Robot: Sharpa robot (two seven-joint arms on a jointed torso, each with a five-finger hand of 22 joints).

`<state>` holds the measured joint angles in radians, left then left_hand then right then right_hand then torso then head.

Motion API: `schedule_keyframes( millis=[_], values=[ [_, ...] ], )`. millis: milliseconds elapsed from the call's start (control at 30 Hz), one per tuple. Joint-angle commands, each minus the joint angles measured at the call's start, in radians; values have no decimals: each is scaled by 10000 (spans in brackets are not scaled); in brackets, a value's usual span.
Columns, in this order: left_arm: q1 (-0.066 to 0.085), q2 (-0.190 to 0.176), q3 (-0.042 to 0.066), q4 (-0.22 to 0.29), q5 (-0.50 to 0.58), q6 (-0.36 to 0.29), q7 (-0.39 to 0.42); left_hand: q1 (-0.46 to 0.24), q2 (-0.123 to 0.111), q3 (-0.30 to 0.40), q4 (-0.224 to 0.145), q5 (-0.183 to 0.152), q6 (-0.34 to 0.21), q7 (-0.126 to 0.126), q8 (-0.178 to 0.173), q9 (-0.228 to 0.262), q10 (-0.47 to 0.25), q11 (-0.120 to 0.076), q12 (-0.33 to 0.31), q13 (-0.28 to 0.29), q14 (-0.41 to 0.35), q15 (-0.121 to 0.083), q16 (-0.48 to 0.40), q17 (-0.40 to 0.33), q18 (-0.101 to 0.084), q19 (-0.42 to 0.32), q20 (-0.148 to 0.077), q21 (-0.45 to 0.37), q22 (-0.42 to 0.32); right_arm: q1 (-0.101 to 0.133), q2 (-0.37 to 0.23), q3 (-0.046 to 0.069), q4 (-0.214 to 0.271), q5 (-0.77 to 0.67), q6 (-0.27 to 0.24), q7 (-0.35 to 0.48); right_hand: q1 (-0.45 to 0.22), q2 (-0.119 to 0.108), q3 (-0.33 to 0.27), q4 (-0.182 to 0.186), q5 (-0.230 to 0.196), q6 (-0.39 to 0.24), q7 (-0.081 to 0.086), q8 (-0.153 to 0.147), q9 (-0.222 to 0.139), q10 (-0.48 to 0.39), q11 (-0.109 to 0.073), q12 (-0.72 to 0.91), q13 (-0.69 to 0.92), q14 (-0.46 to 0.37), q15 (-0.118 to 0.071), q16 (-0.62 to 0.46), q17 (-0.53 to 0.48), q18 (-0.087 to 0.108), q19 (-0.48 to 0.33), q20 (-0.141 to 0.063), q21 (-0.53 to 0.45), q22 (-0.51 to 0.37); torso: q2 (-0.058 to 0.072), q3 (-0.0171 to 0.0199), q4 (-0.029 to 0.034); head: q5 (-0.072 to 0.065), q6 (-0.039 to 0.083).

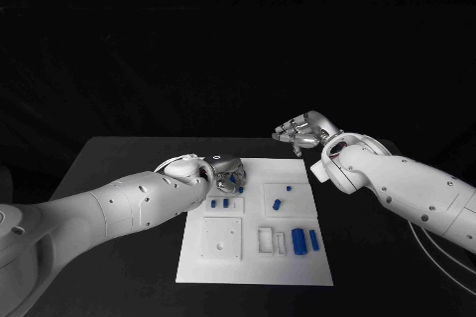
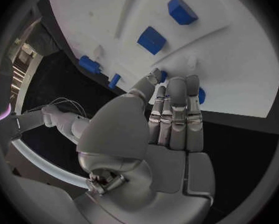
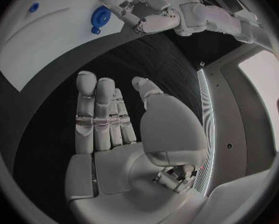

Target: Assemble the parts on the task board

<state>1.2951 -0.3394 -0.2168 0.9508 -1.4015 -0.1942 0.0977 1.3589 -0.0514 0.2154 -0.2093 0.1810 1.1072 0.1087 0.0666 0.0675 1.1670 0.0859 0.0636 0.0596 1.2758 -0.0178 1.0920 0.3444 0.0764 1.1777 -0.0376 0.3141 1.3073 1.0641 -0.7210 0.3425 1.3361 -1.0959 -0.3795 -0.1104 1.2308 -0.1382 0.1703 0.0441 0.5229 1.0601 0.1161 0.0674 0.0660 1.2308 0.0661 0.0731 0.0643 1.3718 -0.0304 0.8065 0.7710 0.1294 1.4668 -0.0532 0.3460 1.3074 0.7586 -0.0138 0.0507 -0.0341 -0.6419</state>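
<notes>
The white task board (image 1: 254, 267) lies in the middle of the black table. My left hand (image 1: 226, 172) reaches down to its far left part. In the left wrist view the straight fingers (image 2: 176, 109) end on the board (image 2: 238, 59), and a small blue part (image 2: 163, 75) shows between the thumb tip and a fingertip; whether it is pinched is unclear. More blue parts (image 1: 298, 238) (image 1: 278, 204) stand in the board's recesses. My right hand (image 1: 303, 133) hovers beyond the board's far right corner, empty, fingers straight (image 3: 102, 114).
Two blue blocks (image 2: 150, 39) (image 2: 181, 10) sit further along the board from the left hand. A round blue part (image 3: 102, 16) lies on the board (image 3: 46, 40) beside my left hand (image 3: 145, 12). Black tabletop (image 1: 119, 166) surrounds the board.
</notes>
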Motion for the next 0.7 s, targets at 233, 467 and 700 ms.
schedule_keyframes(
  millis=[233, 467, 700],
  values=[
    [-86, 114, 4, -162, -35, 3, 136, -8, 73, 238, 56, 22, 28, -24, -34, -4, 79, -104, -59, -17, 78, -57, 101, 22, 115, 33, -41, 196, 232, 6, 1, 4, 55, -110, 89, 111, -71, -33, 23, -17, 36, 16, 63, -44, -5, -62, 11, -45, -14, -13, 40, 34, -8, 130, 241, 64, -35, 310, 2, 2, 0, -34, -17],
    [-145, 181, -6, -235, 35, -54, 165, -17, 143, 319, 124, 48, 18, -27, -35, -6, 63, -116, -56, -16, 80, -81, 106, 19, 108, 12, -57, 251, 233, 18, 15, 5, 97, -124, 82, 121, -67, -37, 26, -14, 38, 18, 62, -47, -6, -63, 11, -46, -15, -22, 41, 52, -47, 130, 251, 64, -85, 317, 4, 7, 4, -32, -16],
    [-193, 237, -9, -294, 95, -69, 172, -25, 80, 431, 201, 45, -83, -7, -39, -13, 53, -109, -57, -16, 89, -75, 109, 12, 105, -29, -62, 361, 222, 32, 23, 6, 123, -129, 84, 127, -67, -37, 26, -14, 38, 18, 62, -47, -6, -63, 11, -46, -15, -22, 41, 52, -47, 130, 251, 64, -85, 317, 8, 5, -4, -50, -32]
  ],
)
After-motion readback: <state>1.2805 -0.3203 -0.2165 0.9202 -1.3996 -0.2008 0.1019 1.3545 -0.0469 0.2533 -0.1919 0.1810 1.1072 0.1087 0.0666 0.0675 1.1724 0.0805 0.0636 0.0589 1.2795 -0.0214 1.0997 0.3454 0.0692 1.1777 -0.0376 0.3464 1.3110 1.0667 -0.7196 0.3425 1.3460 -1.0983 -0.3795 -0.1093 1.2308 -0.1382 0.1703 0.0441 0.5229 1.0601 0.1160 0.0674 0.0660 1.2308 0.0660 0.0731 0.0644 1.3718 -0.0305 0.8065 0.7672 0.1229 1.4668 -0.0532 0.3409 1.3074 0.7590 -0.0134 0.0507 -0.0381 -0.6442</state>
